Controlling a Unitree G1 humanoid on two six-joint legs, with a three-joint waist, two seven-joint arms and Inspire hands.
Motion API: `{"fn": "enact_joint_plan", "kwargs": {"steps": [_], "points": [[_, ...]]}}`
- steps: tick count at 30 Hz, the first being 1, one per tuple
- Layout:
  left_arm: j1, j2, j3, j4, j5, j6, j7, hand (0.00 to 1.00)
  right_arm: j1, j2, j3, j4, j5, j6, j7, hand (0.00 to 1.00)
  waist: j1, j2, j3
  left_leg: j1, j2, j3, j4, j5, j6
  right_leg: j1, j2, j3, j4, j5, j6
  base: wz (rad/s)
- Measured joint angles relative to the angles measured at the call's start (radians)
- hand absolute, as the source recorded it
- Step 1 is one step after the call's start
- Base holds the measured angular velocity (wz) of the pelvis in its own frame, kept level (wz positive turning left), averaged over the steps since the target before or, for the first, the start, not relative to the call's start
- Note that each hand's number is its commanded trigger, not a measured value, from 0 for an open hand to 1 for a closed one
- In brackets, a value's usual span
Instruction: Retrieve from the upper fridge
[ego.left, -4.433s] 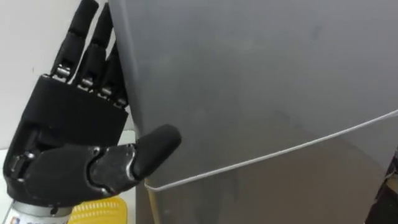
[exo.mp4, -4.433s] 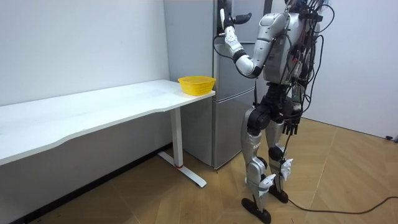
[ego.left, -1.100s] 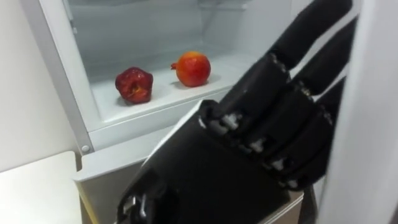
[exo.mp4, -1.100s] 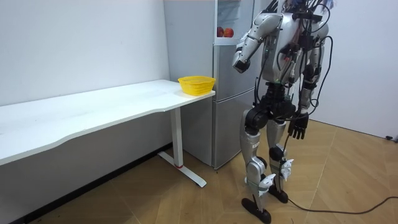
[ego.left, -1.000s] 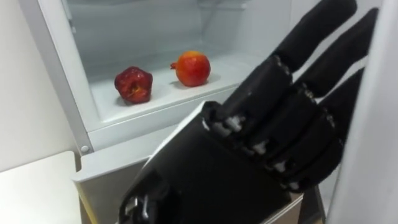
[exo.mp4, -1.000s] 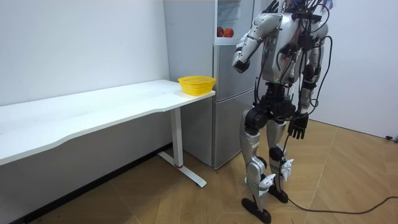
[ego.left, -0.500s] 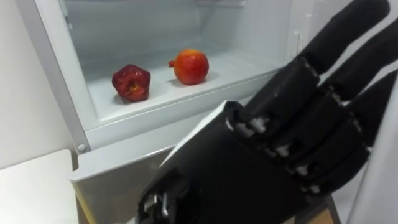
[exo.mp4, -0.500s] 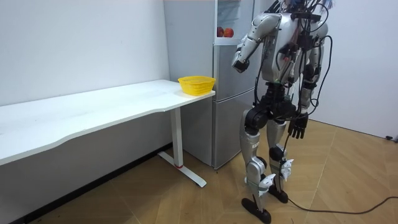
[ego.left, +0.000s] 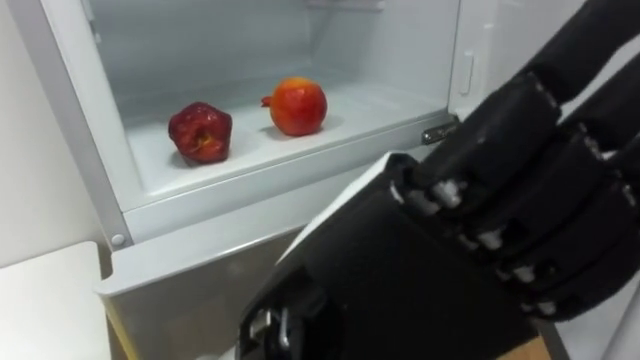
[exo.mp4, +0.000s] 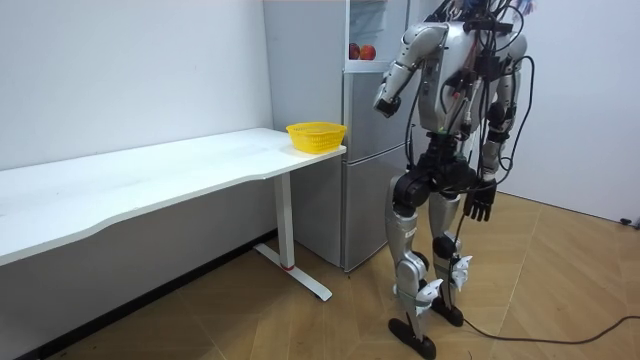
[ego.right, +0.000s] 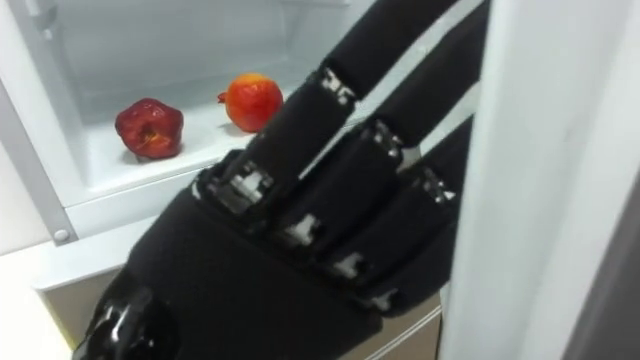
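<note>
The left hand (ego.left: 450, 270) is up at chest height in front of the open upper fridge (exo.mp4: 365, 60), palm turned to the robot's head, fingers straight and holding nothing. They point up and to the robot's right, along the white edge of the fridge door (ego.right: 540, 180); I cannot tell if they actually touch it. The right hand (exo.mp4: 481, 203) hangs slack by the thigh, fingers loose, well below anything that matters. What's to be fetched sits on the bare white shelf (ego.left: 330, 130) inside: a dark red fruit (ego.left: 200, 132) and, just beside it on the robot's right, an orange-red fruit (ego.left: 297, 105) — apart from each other, neither touched. Both lie up and to the left of the left hand and deeper in, so I'd expect that hand, much the nearer one, to swing leftward over the shelf lip. Both are round, so no axis to line up with. The yellow basket (exo.mp4: 316, 136) waits on the table (exo.mp4: 150, 185) next to the fridge.
</note>
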Motion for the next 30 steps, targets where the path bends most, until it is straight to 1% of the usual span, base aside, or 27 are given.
{"fn": "enact_joint_plan", "kwargs": {"steps": [5,10,12,16,19,21,23,28,30], "points": [[-0.006,-0.003,-0.022,0.008,-0.003,0.0,0.004,0.0,-0.018,0.0,0.0,0.001,0.001,-0.001,-0.002,0.0,-0.019,0.001,-0.0038,-0.001,0.0,0.0,0.001,0.0,0.0,0.002,0.0,0.0,-0.004,0.0,0.0,0.0],[-0.045,-0.008,-0.055,0.025,-0.003,-0.001,0.005,0.0,-0.02,0.0,0.0,0.0,0.001,-0.001,-0.014,0.0,-0.022,0.01,-0.0097,-0.002,0.0,0.001,0.001,0.0,0.0,0.003,0.0,0.0,-0.004,0.0,0.0,0.0],[-0.061,-0.009,-0.077,0.026,-0.002,-0.001,0.006,0.0,-0.02,0.0,0.0,-0.001,0.001,-0.002,-0.02,0.0,-0.022,0.012,-0.0099,-0.002,0.0,0.002,0.001,0.0,0.0,0.004,0.0,-0.001,-0.004,0.0,0.0,0.0],[-0.072,-0.014,-0.085,0.033,-0.001,0.001,0.005,0.0,-0.02,-0.001,0.011,-0.002,0.001,0.0,-0.031,0.0,-0.024,0.02,-0.0084,-0.002,0.0,0.005,0.002,0.0,0.0,-0.003,0.001,0.001,-0.005,0.001,-0.001,-0.01],[-0.084,-0.021,-0.09,0.045,0.001,0.001,0.012,0.0,-0.024,-0.003,0.019,-0.002,0.001,-0.001,-0.032,0.0,-0.023,0.025,-0.0086,-0.006,-0.001,0.019,0.001,0.0,0.0,-0.016,0.003,0.016,0.001,0.001,-0.001,-0.14],[-0.093,-0.03,-0.099,0.048,0.004,0.004,0.027,0.0,-0.023,-0.012,0.023,0.0,0.001,0.001,-0.031,0.0,-0.028,0.03,-0.0096,-0.006,0.001,0.026,0.001,0.0,0.0,-0.017,0.003,0.024,0.002,0.001,0.0,-0.08],[-0.099,-0.033,-0.099,0.05,0.007,0.007,0.029,0.0,-0.024,-0.02,0.029,0.0,0.001,0.001,-0.031,0.0,-0.034,0.035,-0.0089,-0.006,0.003,0.028,0.001,0.0,0.0,-0.018,0.003,0.026,0.002,0.001,0.0,-0.03],[-0.114,-0.037,-0.113,0.052,0.012,0.007,0.044,0.0,-0.024,-0.023,0.029,0.0,0.003,0.001,-0.027,0.0,-0.048,0.042,-0.0079,-0.006,0.002,0.034,0.0,0.0,0.0,-0.021,0.005,0.028,0.003,0.001,0.0,-0.02],[-0.119,-0.053,-0.12,0.062,0.012,0.012,0.046,0.0,-0.024,-0.027,0.029,0.001,0.005,0.002,-0.02,0.0,-0.049,0.043,-0.0079,-0.006,0.002,0.042,-0.001,0.0,0.0,-0.024,0.005,0.03,0.003,0.001,0.0,-0.02]]}}
